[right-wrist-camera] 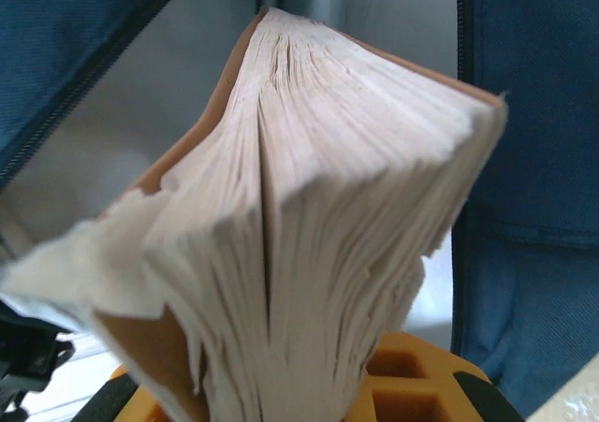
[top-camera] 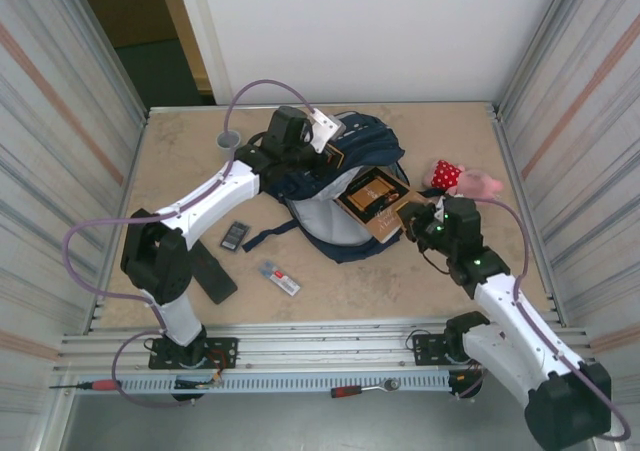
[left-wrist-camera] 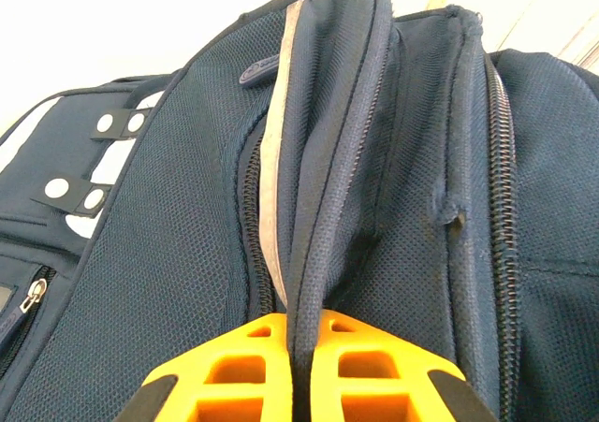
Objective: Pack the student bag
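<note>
1. 1 item dwarfs the rest: the student bag. It lies on the far half of the table, about midway between the left and right edges, with its mouth gaping toward the near right corner. It is navy woven fabric with a coarse, mesh-like grain and a pale, smooth lining. It has white patches with press studs, a thin grey stripe and toothed zips along the seams.
2. Handling, as I judge it: the bag is bulky but soft and limp, so its walls will sag shut unless the rim is held up. The best holds are the corded rim beside the zip, or a strap. The rough weave should not slip in a grip, and nothing about it looks fragile.
3. The book is a thick paperback with a brown cover and ragged cream page edges, and it lies partly in the mouth. It looks moderately heavy, stiff along the spine and floppy where the pages fan apart.
4. The left gripper is closed tight on the bag's rim, pinching a fold of navy fabric and piping between its orange jaws.
5. The right gripper is clamped on the book's near end, jaws narrow around cover and pages.
6. A pink plush toy with a red dotted patch sits near the right edge. It looks light and squashy.
</note>
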Motion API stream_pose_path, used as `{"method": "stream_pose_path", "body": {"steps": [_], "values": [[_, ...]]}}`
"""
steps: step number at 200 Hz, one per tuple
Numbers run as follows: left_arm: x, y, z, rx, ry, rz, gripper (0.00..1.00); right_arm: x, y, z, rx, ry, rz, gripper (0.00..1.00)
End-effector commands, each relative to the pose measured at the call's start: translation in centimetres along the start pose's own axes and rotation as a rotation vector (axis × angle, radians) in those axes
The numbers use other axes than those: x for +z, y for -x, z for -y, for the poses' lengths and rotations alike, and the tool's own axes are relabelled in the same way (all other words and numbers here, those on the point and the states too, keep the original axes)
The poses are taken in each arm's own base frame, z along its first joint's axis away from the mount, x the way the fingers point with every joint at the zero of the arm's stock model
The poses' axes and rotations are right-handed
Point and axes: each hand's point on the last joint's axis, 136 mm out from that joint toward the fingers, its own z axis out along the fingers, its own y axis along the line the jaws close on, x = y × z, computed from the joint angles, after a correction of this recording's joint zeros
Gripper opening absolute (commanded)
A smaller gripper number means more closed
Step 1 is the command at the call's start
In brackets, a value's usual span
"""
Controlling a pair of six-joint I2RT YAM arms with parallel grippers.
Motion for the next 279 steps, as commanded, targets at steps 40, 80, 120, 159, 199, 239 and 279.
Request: {"method": "stream_pose_path", "body": {"steps": [40,80,120,159,199,239,279], "values": [[-4.2,7.5,2.4,0.050,-0.072,0.222,0.00,4.1,1.1,-5.0,-0.004,0.149,0.121,0.00],[-4.3,7.9,2.4,0.046,-0.070,0.230,0.00,7.3,1.3,-4.8,-0.009,0.138,0.172,0.00],[-4.6,8.1,2.3,0.047,-0.067,0.236,0.00,9.9,1.1,-5.0,-0.013,0.159,0.175,0.00],[-4.3,7.5,1.6,0.041,-0.048,0.219,0.00,11.0,1.0,-5.8,0.001,0.193,0.181,0.00],[-4.2,7.2,0.8,0.034,-0.032,0.210,0.00,9.8,1.0,-6.0,-0.004,0.186,0.185,0.00],[-4.1,6.3,-0.7,0.015,-0.012,0.203,0.00,6.5,0.4,-3.6,-0.055,0.089,0.187,0.00],[-4.2,6.3,-0.6,0.011,-0.034,0.212,0.00,5.1,1.4,-3.6,-0.013,0.107,0.244,0.00]]}}
